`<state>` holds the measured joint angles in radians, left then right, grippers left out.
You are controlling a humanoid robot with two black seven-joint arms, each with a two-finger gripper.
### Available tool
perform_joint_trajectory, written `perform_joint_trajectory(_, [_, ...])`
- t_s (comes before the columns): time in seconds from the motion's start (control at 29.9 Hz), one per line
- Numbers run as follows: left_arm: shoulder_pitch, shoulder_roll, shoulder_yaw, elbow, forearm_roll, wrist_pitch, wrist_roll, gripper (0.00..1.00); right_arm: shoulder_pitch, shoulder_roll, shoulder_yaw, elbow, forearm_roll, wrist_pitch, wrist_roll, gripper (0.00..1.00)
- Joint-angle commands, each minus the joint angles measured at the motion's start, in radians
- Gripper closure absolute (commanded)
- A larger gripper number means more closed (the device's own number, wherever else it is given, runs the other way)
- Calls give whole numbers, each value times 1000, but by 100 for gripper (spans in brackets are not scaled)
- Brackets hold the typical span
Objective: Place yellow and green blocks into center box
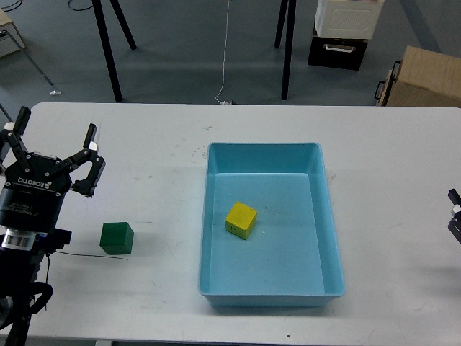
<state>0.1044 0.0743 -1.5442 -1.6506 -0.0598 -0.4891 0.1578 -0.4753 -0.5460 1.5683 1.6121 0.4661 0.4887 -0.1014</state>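
Note:
A green block [117, 238] lies on the white table [158, 158], left of the box. A yellow block [240, 220] lies tilted inside the light blue box [263, 148] at the table's middle. My left gripper [56, 131] is open and empty, above and to the left of the green block, apart from it. Only a small dark part of my right gripper [455, 216] shows at the right edge, so its fingers cannot be told apart.
A thin black cable [94, 254] sticks out from my left arm in the air over the table. Beyond the far table edge stand black stand legs [108, 50], a cardboard box [425, 79] and a white container [349, 18].

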Motion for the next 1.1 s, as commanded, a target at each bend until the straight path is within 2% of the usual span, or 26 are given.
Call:
perform_joint_trajectory(0.0, [-37,62,-45,-6,0,0,0,0,1,9,2,0,-4,0,0,2])
perform_joint_trajectory(0.13, [-60,227,-39,-12,2,0,-3,0,1,34,2,6,-32,0,2,2])
perform_joint_trajectory(0.27, [-101,491,-16,-12,32,0,-4,0,1,41,4,11,-34,0,0,2])
perform_joint_trajectory(0.37, [-222,686,57,2,55,0,-3,0,6,52,2,12,-52,0,-1,3])
perform_joint_trajectory(0.5, [-470,869,310,69,66,0,0,0,7,80,2,14,-119,0,-1,3])
perform_joint_trajectory(0.63, [-794,901,669,126,174,0,9,0,9,103,2,15,-123,0,-1,3])
perform_joint_trajectory(0.84, [-1256,863,1256,150,400,0,16,0,20,110,4,19,-123,0,-1,3])
perform_joint_trajectory(0.97, [-1452,832,1536,150,521,0,40,0,30,110,2,19,-123,0,-1,3])
perform_joint_trajectory(1.07, [-1560,806,1722,149,598,0,94,0,38,110,-2,19,-123,0,-1,3])
